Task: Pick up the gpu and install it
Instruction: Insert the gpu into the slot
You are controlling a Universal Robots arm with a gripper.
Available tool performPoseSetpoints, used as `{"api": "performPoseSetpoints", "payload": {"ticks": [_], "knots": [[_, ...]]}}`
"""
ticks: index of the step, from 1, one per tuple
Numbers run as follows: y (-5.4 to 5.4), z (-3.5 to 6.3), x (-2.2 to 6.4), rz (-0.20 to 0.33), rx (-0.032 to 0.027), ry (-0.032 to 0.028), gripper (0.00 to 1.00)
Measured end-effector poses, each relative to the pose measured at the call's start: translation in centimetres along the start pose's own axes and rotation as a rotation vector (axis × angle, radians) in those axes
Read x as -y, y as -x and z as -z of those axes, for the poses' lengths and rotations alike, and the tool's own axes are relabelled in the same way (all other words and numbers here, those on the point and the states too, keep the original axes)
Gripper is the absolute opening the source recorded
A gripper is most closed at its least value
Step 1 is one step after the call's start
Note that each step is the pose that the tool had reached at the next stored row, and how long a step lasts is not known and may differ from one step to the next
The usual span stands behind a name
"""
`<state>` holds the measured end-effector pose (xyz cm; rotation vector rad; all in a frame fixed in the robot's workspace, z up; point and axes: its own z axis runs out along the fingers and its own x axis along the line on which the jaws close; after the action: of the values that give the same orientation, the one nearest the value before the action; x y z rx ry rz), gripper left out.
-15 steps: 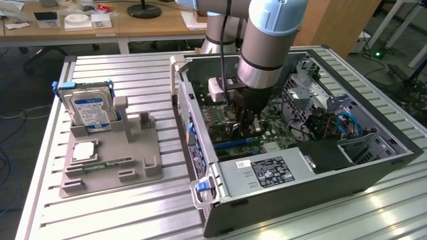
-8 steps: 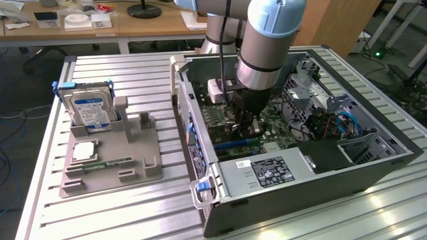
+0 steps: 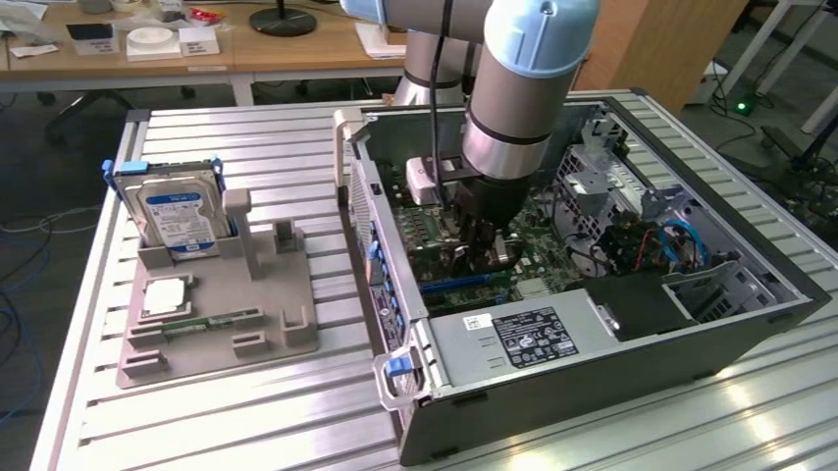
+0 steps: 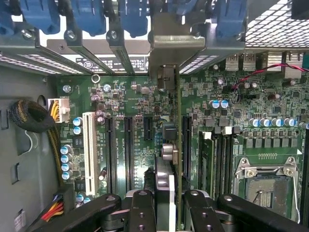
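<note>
At the exterior view's left, a grey parts stand (image 3: 216,314) sits on the slatted aluminium table (image 3: 196,412). A silver hard drive with a blue label (image 3: 177,218) stands upright in the stand's far slot, and a narrow green memory stick (image 3: 210,322) lies flat in a groove nearer the front, beside a square pale chip (image 3: 171,296).

To the right of the stand lies the open computer case (image 3: 576,294), its power supply (image 3: 524,339) at the near end and blue cables (image 3: 681,240) toward the far right.

The arm reaches down into the middle of the case, and the gripper (image 3: 482,245) hangs low over the green motherboard (image 4: 120,111). In the wrist view the gripper (image 4: 166,203) has its fingers (image 4: 140,212) drawn narrow, clamped on either side of the gpu (image 4: 166,159). The card stands on edge, running from the fingers toward the case's rear wall, its pale metal bracket (image 4: 169,48) up against the row of blue slot clips (image 4: 91,14). It sits among the long black expansion slots (image 4: 128,150); whether it is fully seated cannot be told. The empty processor socket (image 4: 265,181) lies beyond it.
</note>
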<state>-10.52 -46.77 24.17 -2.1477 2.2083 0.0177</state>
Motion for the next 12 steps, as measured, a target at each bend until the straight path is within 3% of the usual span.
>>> {"api": "performPoseSetpoints", "payload": {"ticks": [12], "knots": [[0.01, -0.33, -0.08, 0.000, -0.0008, 0.0044, 0.28]]}}
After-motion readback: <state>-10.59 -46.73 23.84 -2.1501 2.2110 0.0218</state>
